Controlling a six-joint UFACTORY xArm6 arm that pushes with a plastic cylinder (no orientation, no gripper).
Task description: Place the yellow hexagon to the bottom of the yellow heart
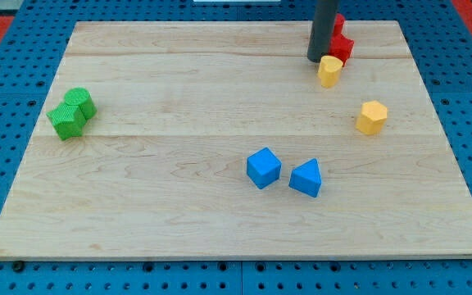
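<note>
My tip [317, 60] rests on the wooden board [179, 213] near the view's top right. The yellow heart [329, 71] lies just below and right of the tip, touching or nearly touching it. The yellow hexagon [371, 117] lies apart, lower and to the right of the heart, roughly a block and a half away. The rod hides part of the red blocks behind it.
Two red blocks [342, 47] sit just right of the rod at the top edge, close above the heart. A blue cube [263, 167] and a blue triangular block [306, 178] lie at lower centre. Two green blocks [72, 113] touch at the left.
</note>
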